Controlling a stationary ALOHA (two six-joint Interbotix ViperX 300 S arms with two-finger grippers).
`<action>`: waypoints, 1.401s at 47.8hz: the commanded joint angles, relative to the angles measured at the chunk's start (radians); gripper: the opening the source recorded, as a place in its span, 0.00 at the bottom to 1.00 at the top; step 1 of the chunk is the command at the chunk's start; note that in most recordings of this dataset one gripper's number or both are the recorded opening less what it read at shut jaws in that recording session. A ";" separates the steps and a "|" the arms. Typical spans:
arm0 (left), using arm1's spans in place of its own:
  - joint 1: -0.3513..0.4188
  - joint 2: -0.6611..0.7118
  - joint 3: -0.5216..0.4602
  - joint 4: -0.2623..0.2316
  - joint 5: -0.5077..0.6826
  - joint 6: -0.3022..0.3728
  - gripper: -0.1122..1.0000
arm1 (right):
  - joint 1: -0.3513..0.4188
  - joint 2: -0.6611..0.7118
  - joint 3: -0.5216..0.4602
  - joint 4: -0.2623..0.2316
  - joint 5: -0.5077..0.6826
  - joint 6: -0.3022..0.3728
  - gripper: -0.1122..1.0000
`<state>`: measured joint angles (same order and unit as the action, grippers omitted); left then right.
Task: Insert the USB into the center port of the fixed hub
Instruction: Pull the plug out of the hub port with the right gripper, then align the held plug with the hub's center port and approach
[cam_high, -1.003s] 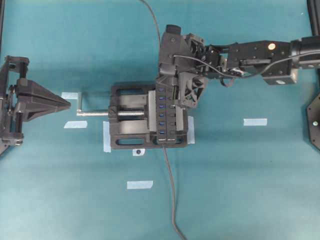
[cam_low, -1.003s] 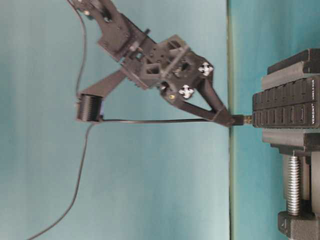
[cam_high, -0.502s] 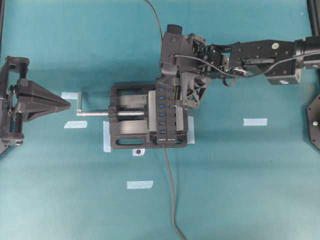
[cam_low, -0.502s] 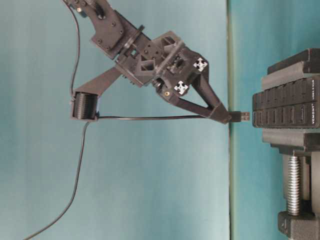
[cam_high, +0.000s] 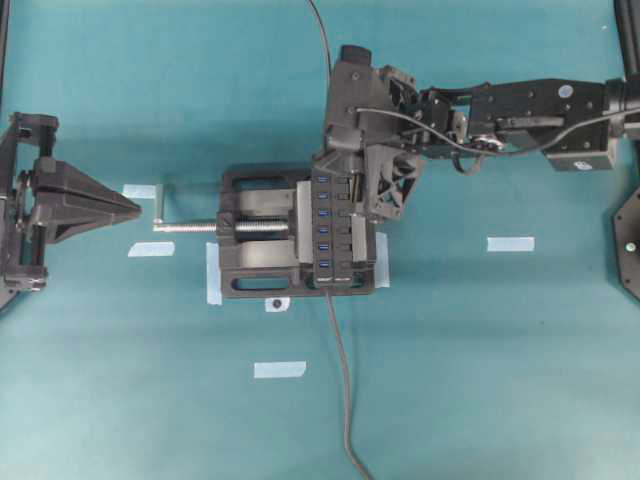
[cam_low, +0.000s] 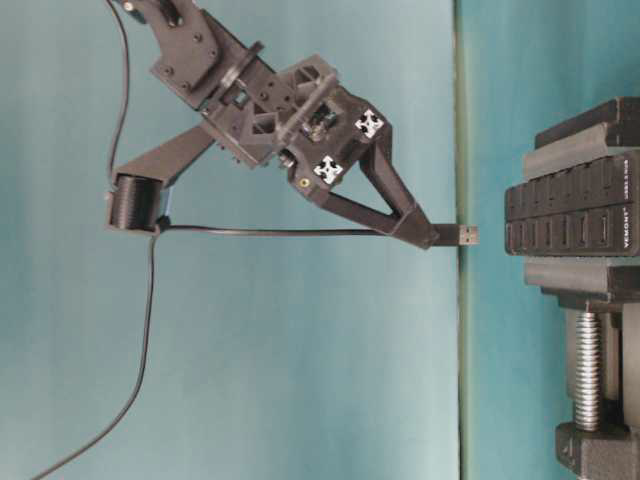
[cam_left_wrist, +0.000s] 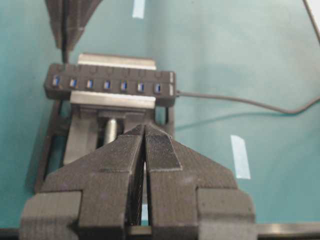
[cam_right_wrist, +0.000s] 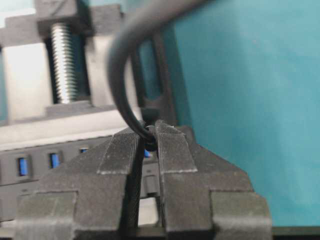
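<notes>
Beside right jaws, center port visible, USB (cam_low: 462, 235) clamped

1. I am looking at a robotics lab bench, not a home or shop: the whole work surface (cam_high: 520, 380) is a plain teal mat with nothing domestic on it
2. Short strips of pale tape (cam_high: 279, 369) are stuck to the mat as position marks, several around the fixture
3. A black bench vise (cam_high: 255, 235) with a silver screw sits taped in place and clamps the fixed hub (cam_high: 333, 231), a rigged test fixture
4. Two black arms with printed parts face each other across the mat, one at the left edge (cam_high: 45, 205), one reaching in from the right (cam_high: 520, 105)
5. Dark frame rails (cam_high: 3, 40) border the bench
</notes>
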<state>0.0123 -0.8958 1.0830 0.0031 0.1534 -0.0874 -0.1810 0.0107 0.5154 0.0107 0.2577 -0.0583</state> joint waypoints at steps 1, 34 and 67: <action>0.002 0.003 -0.011 0.002 -0.006 -0.002 0.10 | 0.011 -0.040 -0.025 0.003 -0.002 0.006 0.17; 0.006 0.006 -0.009 0.002 -0.009 -0.006 0.10 | 0.054 -0.078 -0.057 0.005 0.055 0.006 0.17; 0.005 0.009 -0.011 0.003 -0.011 -0.012 0.10 | 0.078 -0.066 -0.041 0.005 0.055 0.009 0.17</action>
<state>0.0153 -0.8928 1.0845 0.0031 0.1519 -0.0982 -0.1074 -0.0383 0.4832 0.0138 0.3175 -0.0583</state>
